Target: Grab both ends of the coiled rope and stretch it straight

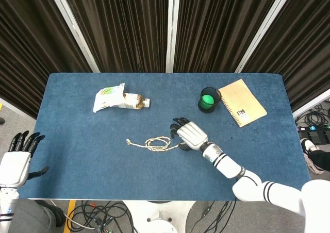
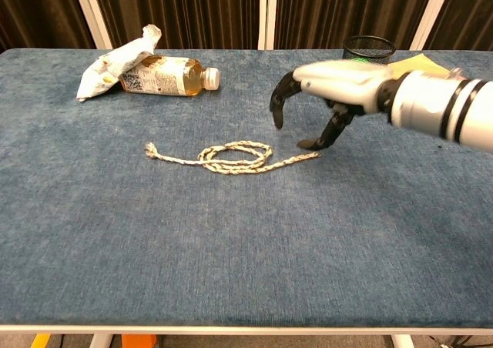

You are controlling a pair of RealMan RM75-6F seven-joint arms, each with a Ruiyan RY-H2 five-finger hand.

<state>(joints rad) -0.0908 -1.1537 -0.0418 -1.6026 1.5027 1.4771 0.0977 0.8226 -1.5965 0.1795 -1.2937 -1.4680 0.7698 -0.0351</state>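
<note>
A pale braided rope (image 1: pixel 154 143) (image 2: pixel 231 157) lies coiled in a loop at the middle of the blue table, one frayed end pointing left, the other right. My right hand (image 1: pixel 188 134) (image 2: pixel 323 94) hovers over the rope's right end (image 2: pixel 308 156), fingers spread and curved downward, holding nothing. My left hand (image 1: pixel 18 158) stays off the table's near left corner, fingers apart and empty; the chest view does not show it.
A plastic bottle (image 1: pixel 135 101) (image 2: pixel 166 76) lies beside a crumpled snack bag (image 1: pixel 106 97) (image 2: pixel 115 59) at the back left. A black mesh cup holding a green ball (image 1: pixel 208 99) and a tan spiral notebook (image 1: pixel 242 102) sit at the back right.
</note>
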